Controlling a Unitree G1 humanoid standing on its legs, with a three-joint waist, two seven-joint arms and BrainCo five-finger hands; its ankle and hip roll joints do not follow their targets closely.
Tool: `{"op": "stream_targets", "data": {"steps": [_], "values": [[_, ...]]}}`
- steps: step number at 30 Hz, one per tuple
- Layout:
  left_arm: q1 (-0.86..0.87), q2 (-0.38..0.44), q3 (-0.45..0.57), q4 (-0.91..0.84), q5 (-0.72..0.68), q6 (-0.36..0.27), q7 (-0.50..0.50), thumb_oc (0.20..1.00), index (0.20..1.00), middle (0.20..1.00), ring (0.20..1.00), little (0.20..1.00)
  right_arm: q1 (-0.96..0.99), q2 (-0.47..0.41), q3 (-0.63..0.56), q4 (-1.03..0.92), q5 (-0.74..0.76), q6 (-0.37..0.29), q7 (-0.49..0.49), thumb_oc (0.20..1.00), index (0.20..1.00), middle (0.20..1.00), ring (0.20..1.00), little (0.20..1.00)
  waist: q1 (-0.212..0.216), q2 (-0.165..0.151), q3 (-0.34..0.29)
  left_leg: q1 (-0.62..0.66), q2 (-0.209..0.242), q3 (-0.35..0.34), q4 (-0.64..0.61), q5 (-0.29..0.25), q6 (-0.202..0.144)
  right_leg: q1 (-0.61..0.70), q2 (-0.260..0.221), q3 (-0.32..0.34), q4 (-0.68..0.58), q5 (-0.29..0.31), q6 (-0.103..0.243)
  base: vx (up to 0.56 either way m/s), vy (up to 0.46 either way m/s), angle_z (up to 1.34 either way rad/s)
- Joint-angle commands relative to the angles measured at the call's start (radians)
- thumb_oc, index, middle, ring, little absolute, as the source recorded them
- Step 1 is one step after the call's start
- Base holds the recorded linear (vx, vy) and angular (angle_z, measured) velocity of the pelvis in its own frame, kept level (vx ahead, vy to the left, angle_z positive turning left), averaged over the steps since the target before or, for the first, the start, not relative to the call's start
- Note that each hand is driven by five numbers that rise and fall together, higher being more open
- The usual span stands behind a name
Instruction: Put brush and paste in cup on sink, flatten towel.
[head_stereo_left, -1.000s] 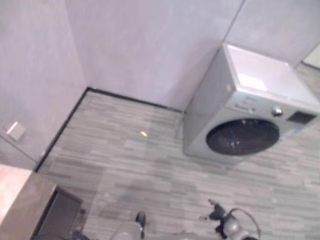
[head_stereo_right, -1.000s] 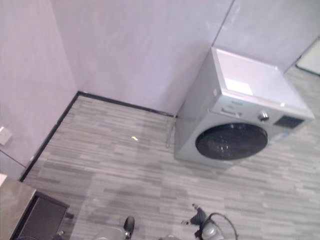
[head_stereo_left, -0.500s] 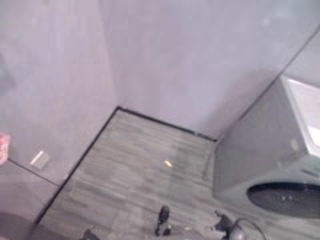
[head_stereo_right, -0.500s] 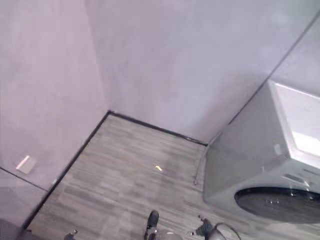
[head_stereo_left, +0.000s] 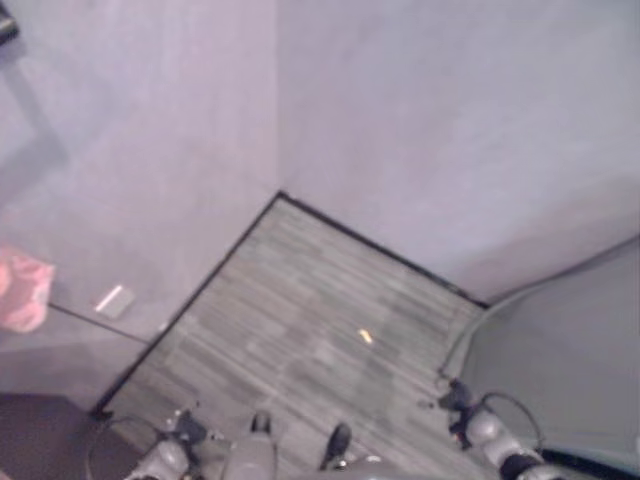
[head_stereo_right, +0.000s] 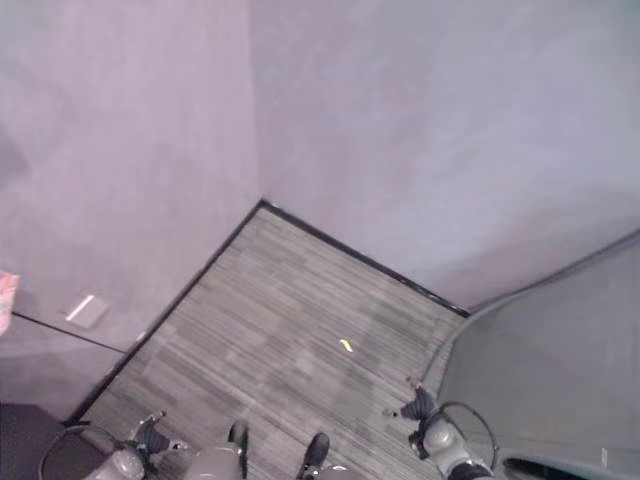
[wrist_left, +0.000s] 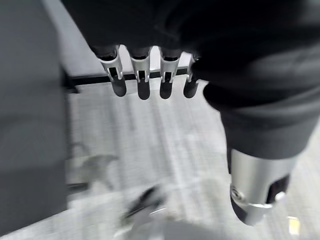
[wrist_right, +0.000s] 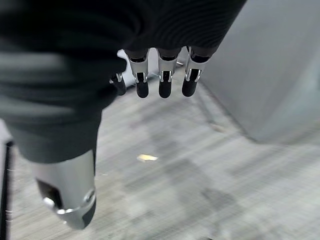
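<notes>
The left hand (wrist_left: 250, 90) hangs over the floor (wrist_left: 165, 145), its dark ribbed cover across the upper part of the frame. Its fingers (wrist_left: 143, 85) reach out in a straight row, dark tips side by side, holding nothing. The thumb (wrist_left: 255, 190) stands apart from them, also straight. A grey panel (wrist_left: 30, 110) rises along one side of the striped grey floor.

A small yellow scrap (head_stereo_left: 366, 337) lies on the grey plank floor (head_stereo_left: 300, 300).
</notes>
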Motion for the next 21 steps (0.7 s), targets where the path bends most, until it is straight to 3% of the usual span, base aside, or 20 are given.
{"op": "stream_targets", "data": {"steps": [1, 2, 3, 4, 5, 6, 8, 9, 10, 11, 12, 13, 14, 15, 19, 21], "values": [[0.003, 0.026, 0.006, 0.032, 0.012, -0.008, 0.012, 1.0, 1.0, 1.0, 1.0, 1.0, 0.015, -0.018, 0.014, -0.021, 0.012, -0.019, 0.001, 1.0, 1.0, 1.0, 1.0, 1.0, 0.021, 0.015, -0.006, 0.138, -0.032, -0.035, -0.059, -0.037, -0.021, -0.038, -0.006, 0.017, 0.143, -0.027, 0.114, 0.21, 0.266, -0.12], [0.01, 0.03, 0.017, 0.039, -0.001, -0.009, 0.01, 1.0, 1.0, 1.0, 1.0, 1.0, 0.011, -0.006, 0.016, -0.041, 0.01, -0.021, 0.008, 1.0, 1.0, 1.0, 1.0, 1.0, 0.02, 0.022, -0.001, 0.162, -0.041, -0.051, -0.064, -0.044, 0.003, -0.061, -0.035, 0.031, 0.267, -0.009, 0.127, 0.12, 0.173, 0.02], [0.01, 0.03, 0.017, 0.039, -0.002, -0.009, 0.01, 1.0, 1.0, 1.0, 1.0, 1.0, 0.011, -0.006, 0.016, -0.042, 0.01, -0.021, 0.008, 1.0, 1.0, 1.0, 1.0, 1.0, 0.02, 0.022, -0.001, 0.162, -0.043, -0.051, -0.064, -0.045, 0.004, -0.064, -0.038, 0.033, 0.273, -0.011, 0.129, 0.19, 0.27, 0.19], [0.016, 0.033, 0.02, 0.044, -0.005, -0.008, 0.01, 1.0, 1.0, 1.0, 1.0, 1.0, 0.012, 0.001, 0.013, -0.058, 0.018, -0.023, 0.011, 1.0, 1.0, 1.0, 1.0, 1.0, 0.017, 0.025, 0.003, 0.175, -0.056, -0.066, -0.061, -0.056, 0.024, -0.086, -0.055, 0.057, 0.359, 0.016, 0.14, 0.13, 0.216, 0.15], [0.021, 0.034, 0.025, 0.053, -0.009, -0.007, 0.009, 1.0, 1.0, 1.0, 1.0, 1.0, 0.015, 0.008, 0.017, -0.082, 0.024, -0.026, 0.022, 1.0, 1.0, 1.0, 1.0, 1.0, 0.007, 0.027, 0.01, 0.193, -0.072, -0.077, -0.063, -0.064, 0.045, -0.121, -0.077, 0.093, 0.459, 0.045, 0.151, 0.17, 0.323, 0.26], [0.016, 0.035, 0.029, 0.065, -0.02, -0.007, 0.012, 1.0, 1.0, 1.0, 1.0, 1.0, 0.023, 0.011, 0.031, -0.131, 0.019, -0.033, 0.035, 1.0, 1.0, 1.0, 1.0, 1.0, -0.018, 0.033, 0.036, 0.209, -0.082, -0.098, -0.056, -0.049, 0.068, -0.203, -0.069, 0.185, 0.598, 0.091, 0.147, 0.1, 0.222, 0.31], [0.017, 0.034, 0.031, 0.065, -0.025, -0.006, 0.011, 1.0, 1.0, 1.0, 1.0, 1.0, 0.032, 0.01, 0.031, -0.145, 0.021, -0.036, 0.037, 1.0, 1.0, 1.0, 1.0, 1.0, -0.023, 0.04, 0.04, 0.223, -0.077, -0.111, -0.055, -0.036, 0.067, -0.226, -0.051, 0.219, 0.605, 0.083, 0.142, 0.1, 0.087, 0.44], [0.014, 0.033, 0.036, 0.066, -0.035, -0.006, 0.012, 1.0, 1.0, 1.0, 1.0, 1.0, 0.047, 0.01, 0.034, -0.163, 0.025, -0.038, 0.045, 1.0, 1.0, 1.0, 1.0, 1.0, -0.026, 0.044, 0.037, 0.237, -0.074, -0.127, -0.066, -0.025, 0.062, -0.229, -0.04, 0.236, 0.56, 0.065, 0.132, 0.3, -0.018, 0.75], [0.0, 0.039, 0.04, 0.056, -0.052, -0.014, 0.021, 1.0, 1.0, 1.0, 1.0, 1.0, 0.074, 0.002, 0.046, -0.164, 0.013, -0.041, 0.058, 1.0, 1.0, 1.0, 1.0, 1.0, -0.024, 0.052, 0.021, 0.242, -0.056, -0.175, -0.073, -0.018, 0.042, -0.202, -0.049, 0.268, 0.341, 0.05, 0.117, 0.25, -0.043, 0.79], [0.0, 0.039, 0.04, 0.056, -0.052, -0.014, 0.021, 1.0, 1.0, 1.0, 1.0, 1.0, 0.074, 0.002, 0.046, -0.164, 0.013, -0.041, 0.058, 1.0, 1.0, 1.0, 1.0, 1.0, -0.026, 0.053, 0.02, 0.24, -0.055, -0.176, -0.072, -0.018, 0.042, -0.2, -0.048, 0.266, 0.336, 0.053, 0.117, 0.26, -0.103, 1.07], [-0.014, 0.041, 0.034, 0.057, -0.055, -0.017, 0.025, 1.0, 1.0, 1.0, 1.0, 1.0, 0.082, 0.0, 0.046, -0.158, 0.013, -0.04, 0.056, 1.0, 1.0, 1.0, 1.0, 1.0, -0.031, 0.055, 0.015, 0.236, -0.05, -0.209, -0.063, -0.025, 0.029, -0.189, -0.047, 0.331, 0.197, 0.078, 0.116, 0.25, -0.193, 1.25], [-0.045, 0.044, 0.014, 0.049, -0.061, -0.024, 0.033, 1.0, 1.0, 1.0, 1.0, 1.0, 0.095, -0.007, 0.051, -0.161, 0.005, -0.035, 0.056, 1.0, 1.0, 1.0, 1.0, 1.0, -0.049, 0.05, 0.013, 0.237, -0.042, -0.277, -0.062, -0.031, 0.014, -0.213, -0.049, 0.482, 0.136, 0.145, 0.135, 0.36, -0.37, 1.22], [-0.063, 0.043, -0.003, 0.046, -0.061, -0.029, 0.034, 1.0, 1.0, 1.0, 1.0, 1.0, 0.097, -0.01, 0.061, -0.169, -0.004, -0.036, 0.064, 1.0, 1.0, 1.0, 1.0, 1.0, -0.057, 0.037, 0.016, 0.248, -0.033, -0.324, -0.069, -0.026, 0.0, -0.207, -0.018, 0.532, 0.163, 0.132, 0.151, 0.44, -0.558, 1.5], [-0.072, 0.047, -0.017, 0.028, -0.053, -0.027, 0.037, 1.0, 1.0, 1.0, 1.0, 1.0, 0.102, -0.007, 0.067, -0.159, -0.014, -0.04, 0.068, 1.0, 1.0, 1.0, 1.0, 1.0, -0.048, 0.017, -0.003, 0.239, -0.02, -0.358, -0.072, -0.01, -0.019, -0.168, -0.021, 0.445, 0.138, 0.08, 0.14, 0.39, -0.564, 1.44], [-0.06, 0.042, -0.007, 0.03, -0.08, -0.026, 0.039, 1.0, 1.0, 1.0, 1.0, 1.0, 0.105, -0.029, 0.075, -0.159, -0.008, -0.05, 0.076, 1.0, 1.0, 1.0, 1.0, 1.0, -0.055, 0.012, -0.023, 0.251, 0.031, -0.42, -0.132, 0.041, -0.06, -0.14, 0.013, 0.349, 0.153, 0.007, 0.111, 0.22, -0.402, 1.57], [-0.059, 0.042, -0.002, 0.033, -0.1, -0.03, 0.045, 1.0, 1.0, 1.0, 1.0, 1.0, 0.088, -0.043, 0.073, -0.124, 0.008, -0.055, 0.068, 1.0, 1.0, 1.0, 1.0, 1.0, -0.047, 0.002, -0.035, 0.231, 0.09, -0.461, -0.207, 0.136, -0.11, -0.129, 0.04, 0.258, 0.157, -0.035, 0.083, 0.15, -0.448, 0.91]]}}
